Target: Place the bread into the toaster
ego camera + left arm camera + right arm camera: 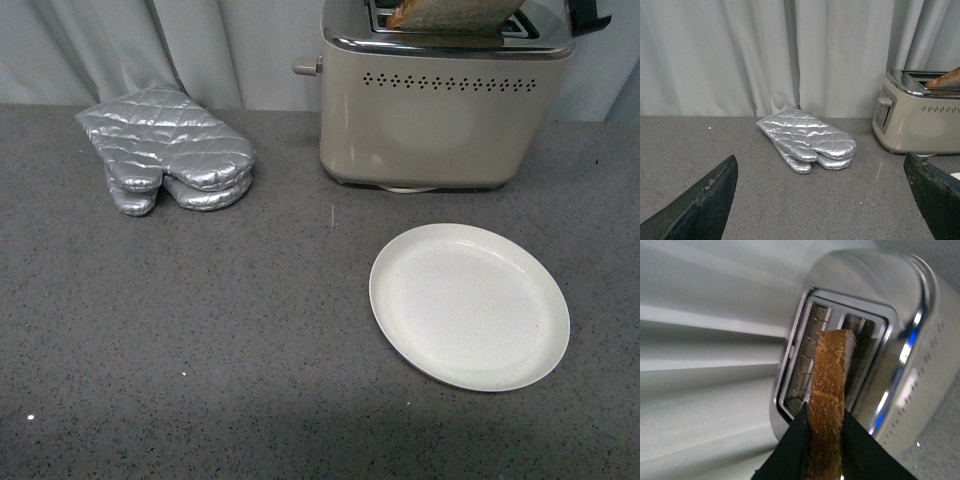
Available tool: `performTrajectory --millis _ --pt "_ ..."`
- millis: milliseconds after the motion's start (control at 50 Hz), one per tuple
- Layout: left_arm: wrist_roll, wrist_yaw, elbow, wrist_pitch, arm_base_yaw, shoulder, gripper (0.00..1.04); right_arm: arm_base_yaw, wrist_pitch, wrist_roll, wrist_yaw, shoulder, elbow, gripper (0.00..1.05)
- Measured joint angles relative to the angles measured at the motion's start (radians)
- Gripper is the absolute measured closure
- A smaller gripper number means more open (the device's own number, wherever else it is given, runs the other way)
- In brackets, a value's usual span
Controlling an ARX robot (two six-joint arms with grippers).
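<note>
Silver quilted oven mitts (168, 150) lie left of the boxy beige chrome-topped toaster (440, 120), apart from it. Left gripper (820, 159): low, jaws spread wide, nothing held. Round white plate (470, 305) sits in front of toaster. Right gripper (825, 412) is above toaster, jaws clamped on the brown-crusted bread slice (829, 370), which tilts over the slots; can't tell which slot.

**A kitchen corner staged like a test set-up**

Kitchen things sit on a grey speckled countertop (200, 380): a cream toaster (440, 125) with a chrome top, a slice of bread (450, 14) at its slots, a pair of silver quilted oven mitts (170, 150) and a white plate (468, 305). A pale pleated curtain (740, 55) forms the whole backdrop behind the counter, so this reads as a mocked-up kitchen in a lab or studio more than a home.
</note>
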Motion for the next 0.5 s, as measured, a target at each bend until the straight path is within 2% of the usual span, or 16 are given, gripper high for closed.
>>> performTrajectory --millis 120,240,260,360,380,400,440,460,500 --pt "0.000 0.000 0.000 0.000 0.000 0.000 0.07 0.000 0.160 -0.222 0.053 -0.018 -0.010 0.65" --pt "0.000 0.000 0.000 0.000 0.000 0.000 0.07 0.003 0.394 -0.555 0.055 -0.108 -0.112 0.42" --pt "0.000 0.000 0.000 0.000 0.000 0.000 0.07 0.005 0.461 -0.660 0.052 -0.135 -0.150 0.36" --pt "0.000 0.000 0.000 0.000 0.000 0.000 0.07 0.006 0.627 -0.896 0.030 -0.214 -0.262 0.23" --pt "0.000 0.000 0.000 0.000 0.000 0.000 0.07 0.007 0.691 -1.002 0.020 -0.253 -0.318 0.17" --pt "0.000 0.000 0.000 0.000 0.000 0.000 0.07 0.007 0.701 -1.002 0.018 -0.259 -0.328 0.16" --pt "0.000 0.000 0.000 0.000 0.000 0.000 0.07 0.006 0.764 -1.124 0.002 -0.304 -0.395 0.09" --pt "0.000 0.000 0.000 0.000 0.000 0.000 0.07 0.006 0.779 -1.153 0.000 -0.315 -0.413 0.08" --pt "0.000 0.000 0.000 0.000 0.000 0.000 0.07 -0.002 0.857 -1.310 -0.017 -0.376 -0.514 0.10"
